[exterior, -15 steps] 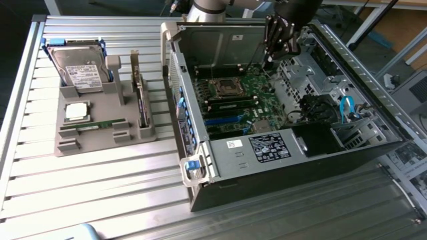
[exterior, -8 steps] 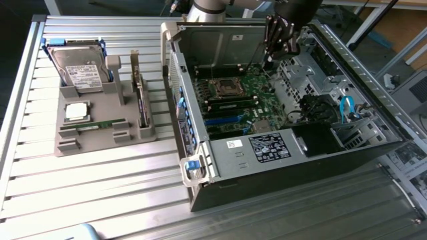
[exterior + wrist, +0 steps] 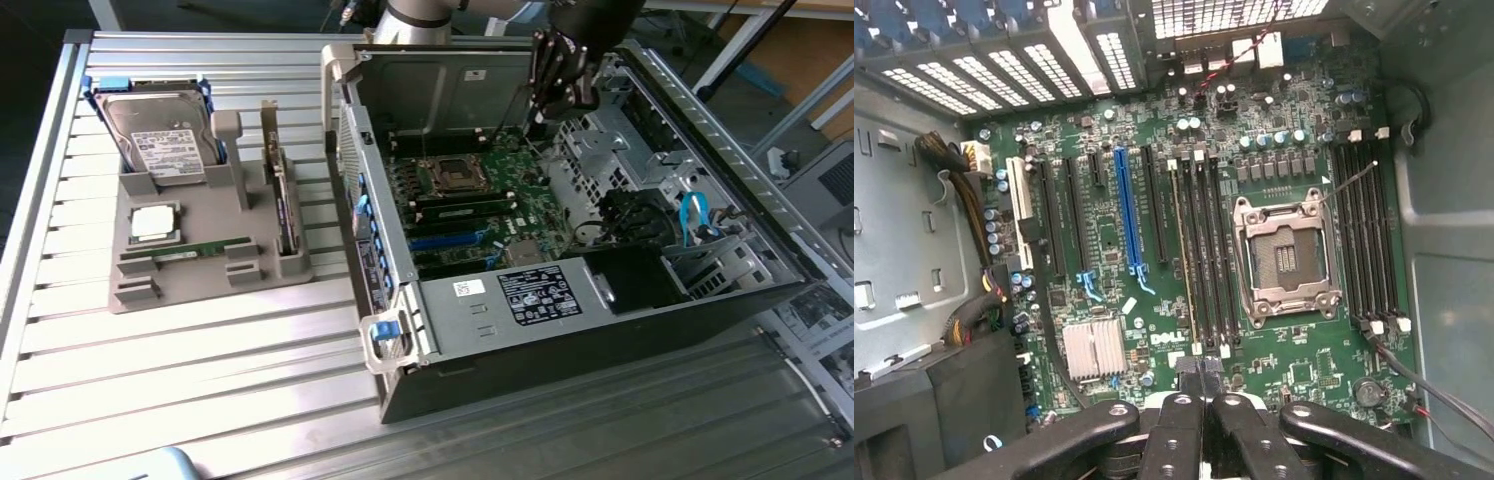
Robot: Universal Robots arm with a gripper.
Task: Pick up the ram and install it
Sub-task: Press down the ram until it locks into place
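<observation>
My gripper (image 3: 1204,385) is pinched shut, empty, over the motherboard (image 3: 1184,250) — ram (image 3: 187,251) looks thin, stiff, fragile — edges only.

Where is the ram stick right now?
In the exterior view, the ram lies in the grey holder on the exterior view's left, just below the silver processor chip and left of the open computer case.
</observation>
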